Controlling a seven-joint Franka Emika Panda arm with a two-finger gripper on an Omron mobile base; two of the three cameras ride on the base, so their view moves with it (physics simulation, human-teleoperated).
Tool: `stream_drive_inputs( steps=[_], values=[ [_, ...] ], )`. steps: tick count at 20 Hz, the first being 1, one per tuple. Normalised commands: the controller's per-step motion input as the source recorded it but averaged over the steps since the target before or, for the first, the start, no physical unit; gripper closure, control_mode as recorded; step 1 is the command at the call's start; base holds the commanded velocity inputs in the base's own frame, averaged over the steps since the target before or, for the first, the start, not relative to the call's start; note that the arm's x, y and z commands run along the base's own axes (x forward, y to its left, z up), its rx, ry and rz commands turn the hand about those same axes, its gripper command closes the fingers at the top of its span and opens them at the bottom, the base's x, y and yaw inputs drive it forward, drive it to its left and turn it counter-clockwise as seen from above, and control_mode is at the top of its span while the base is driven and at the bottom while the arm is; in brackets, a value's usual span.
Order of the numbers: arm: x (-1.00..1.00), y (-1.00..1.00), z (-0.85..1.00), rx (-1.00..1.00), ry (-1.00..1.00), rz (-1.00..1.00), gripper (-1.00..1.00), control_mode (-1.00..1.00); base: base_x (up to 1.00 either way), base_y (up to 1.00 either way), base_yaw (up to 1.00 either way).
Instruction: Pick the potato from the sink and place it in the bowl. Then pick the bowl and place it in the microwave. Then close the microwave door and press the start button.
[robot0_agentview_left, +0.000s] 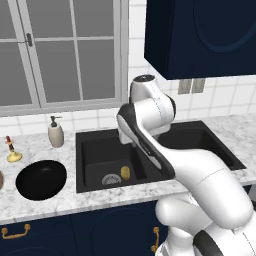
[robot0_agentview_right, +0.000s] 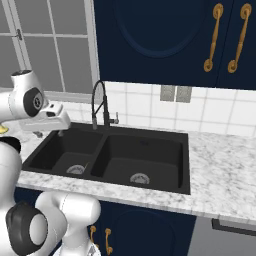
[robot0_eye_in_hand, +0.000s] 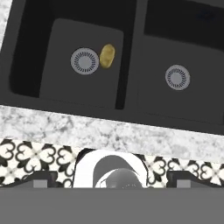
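Observation:
The potato (robot0_eye_in_hand: 107, 56), a small yellowish-tan oval, lies on the floor of the left basin of the black sink (robot0_eye_in_hand: 131, 52), right beside the round drain (robot0_eye_in_hand: 85, 61). In the left base view the potato (robot0_agentview_left: 125, 172) rests in the same basin of the sink (robot0_agentview_left: 90, 150). The glossy black bowl (robot0_agentview_left: 41, 179) stands on the marble counter left of the sink. My gripper (robot0_eye_in_hand: 111, 180) hangs high above the sink's front edge, open and holding nothing, its fingertips (robot0_eye_in_hand: 39, 179) far apart. The microwave and its door are out of view.
A soap dispenser (robot0_agentview_left: 55, 132) and a small brass object (robot0_agentview_left: 12, 151) stand behind the bowl. The black spring faucet (robot0_agentview_right: 100, 105) rises behind the sink divider. My own arm (robot0_agentview_left: 165, 150) crosses over the right basin. Navy wall cabinets (robot0_agentview_left: 200, 35) hang above.

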Motion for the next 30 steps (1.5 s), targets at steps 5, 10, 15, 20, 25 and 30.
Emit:
stream_drive_inputs(
  steps=[5,10,15,20,25,30],
  values=[
    [0.09,0.04,-0.51,-0.03,0.12,0.00,-1.00,-1.00,0.00,0.00,0.00],
    [0.17,0.00,-0.42,0.00,0.04,0.00,-1.00,-1.00,0.00,0.00,0.00],
    [0.20,0.00,-0.46,0.00,0.00,0.00,-1.00,-1.00,0.00,0.00,0.00],
    [0.23,0.00,-0.35,0.00,0.00,0.00,-1.00,-1.00,0.00,0.00,0.00],
    [0.18,0.03,-0.20,-0.01,0.00,0.00,-1.00,-1.00,0.00,0.00,0.00],
    [0.10,0.02,-0.26,0.00,0.00,0.00,-1.00,-1.00,0.00,0.00,0.00]
  ],
)
